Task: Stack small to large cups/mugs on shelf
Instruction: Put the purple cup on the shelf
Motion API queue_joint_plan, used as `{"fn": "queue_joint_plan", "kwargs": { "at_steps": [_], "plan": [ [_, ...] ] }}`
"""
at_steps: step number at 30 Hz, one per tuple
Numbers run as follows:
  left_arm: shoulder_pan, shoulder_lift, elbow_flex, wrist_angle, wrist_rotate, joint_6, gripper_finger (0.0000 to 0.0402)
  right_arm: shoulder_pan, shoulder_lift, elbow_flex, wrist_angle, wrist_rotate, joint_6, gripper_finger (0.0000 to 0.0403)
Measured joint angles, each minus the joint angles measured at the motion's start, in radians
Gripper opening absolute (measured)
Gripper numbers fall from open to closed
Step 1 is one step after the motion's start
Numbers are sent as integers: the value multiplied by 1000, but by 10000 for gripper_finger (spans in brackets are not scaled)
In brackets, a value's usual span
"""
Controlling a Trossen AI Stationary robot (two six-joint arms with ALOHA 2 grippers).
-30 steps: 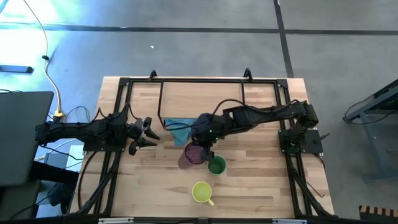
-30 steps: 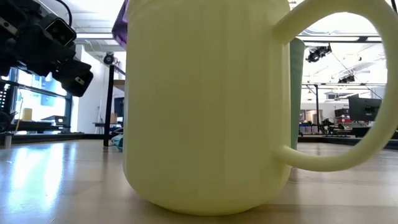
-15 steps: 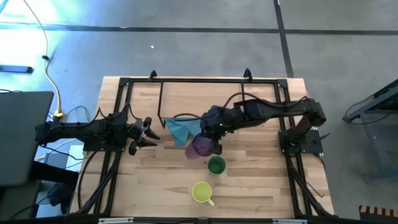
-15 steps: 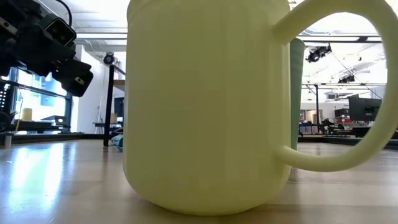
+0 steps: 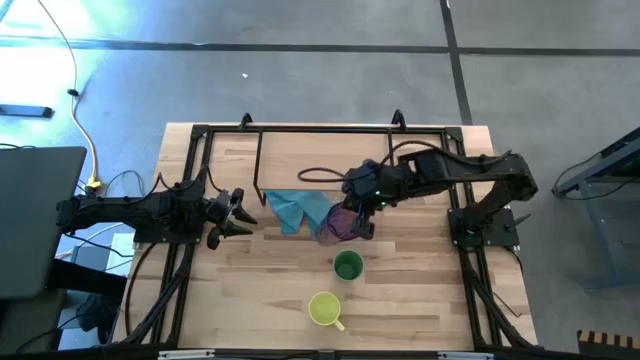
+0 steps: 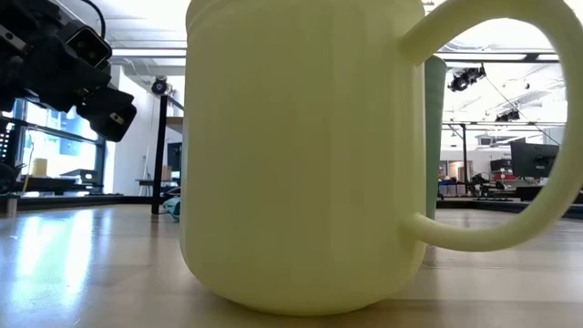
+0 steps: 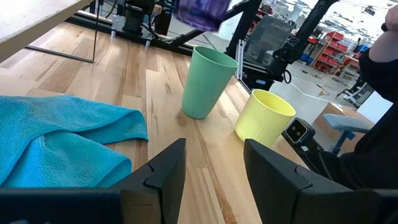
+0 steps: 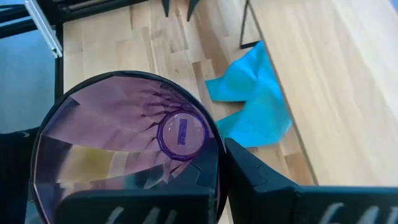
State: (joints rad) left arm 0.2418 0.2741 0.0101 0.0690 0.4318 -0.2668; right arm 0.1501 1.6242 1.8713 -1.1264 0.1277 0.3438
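The purple tumbler (image 5: 338,222) is in my right gripper (image 5: 358,215), above the table between the blue cloth (image 5: 298,207) and the green cup (image 5: 347,266); my right gripper is shut on it. The green cup stands upright on the table. Nearer the table's near edge stands the yellow-green mug (image 5: 323,308), which fills the low view (image 6: 301,155). The shelf (image 5: 320,155) stands at the far side on thin dark legs. My left gripper (image 5: 235,213) hovers open to the left of the cloth. My right gripper has the purple tumbler between its two fingers, one finger (image 8: 255,177) against the outside of the wall by the rim (image 8: 214,155), the other against the inside of the same wall. It comes from the table's right, slanting down. The tumbler is lifted clear and tilted, its mouth toward the wrist.
The light blue cloth (image 7: 62,137) lies crumpled on the table by the shelf's left front leg (image 5: 259,190). Black rails (image 5: 195,160) frame the tabletop. Bare wood shows on the shelf top and between the green cup and the right rail.
My right gripper has carried the purple tumbler up and toward the table's far right, away from the green cup and toward the shelf. The tumbler has left the low view, where a part of it showed a second ago. The left arm has kept still.
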Motion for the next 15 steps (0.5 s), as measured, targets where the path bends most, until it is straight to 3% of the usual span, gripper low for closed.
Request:
{"fn": "queue_joint_plan", "kwargs": {
  "at_steps": [15],
  "plan": [
    [0, 0, 0, -1, -28, 0, 150, -25, -111, 0, -129, 70, 78, 0]
  ]
}}
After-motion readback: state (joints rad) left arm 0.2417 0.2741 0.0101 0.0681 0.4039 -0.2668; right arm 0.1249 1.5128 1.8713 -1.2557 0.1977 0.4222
